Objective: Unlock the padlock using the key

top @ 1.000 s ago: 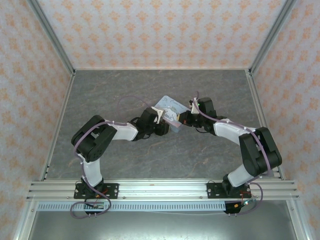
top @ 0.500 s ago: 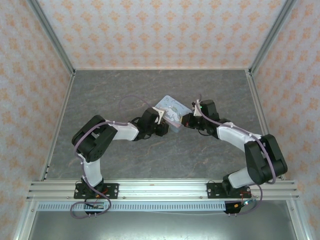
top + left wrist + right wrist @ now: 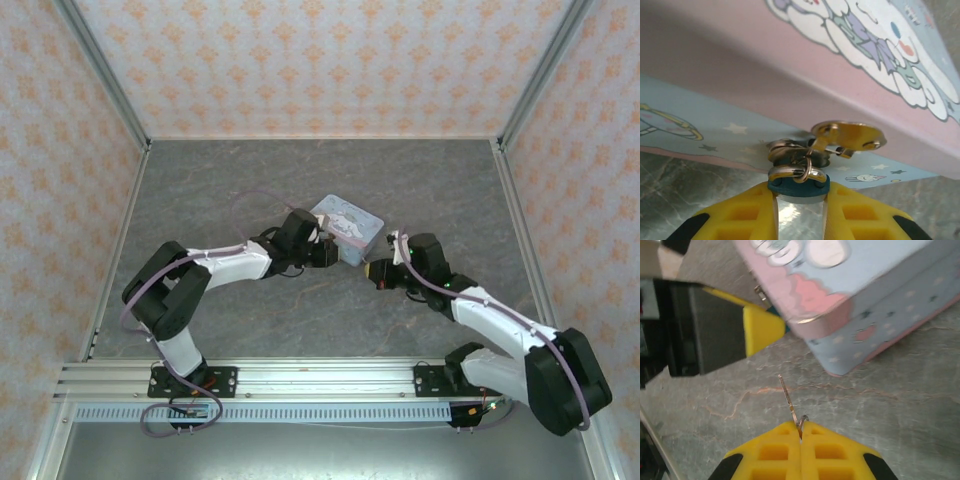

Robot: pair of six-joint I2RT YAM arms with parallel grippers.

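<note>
Midway between the table's (image 3: 200,200) side edges, the left gripper (image 3: 800,196) clamps the padlock (image 3: 799,183) on the tin (image 3: 740,75), the right gripper (image 3: 801,431) pinches the key (image 3: 788,401), not yet inserted.

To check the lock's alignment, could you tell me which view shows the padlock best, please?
The left wrist view: the padlock sits close up, clamped in the left end effector, shackle at the tin's hasp. The right wrist view catches a teal sliver; from the top it is too small to discern.

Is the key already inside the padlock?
No, the key sticks out of the right end effector over bare table, short of the tin.
</note>
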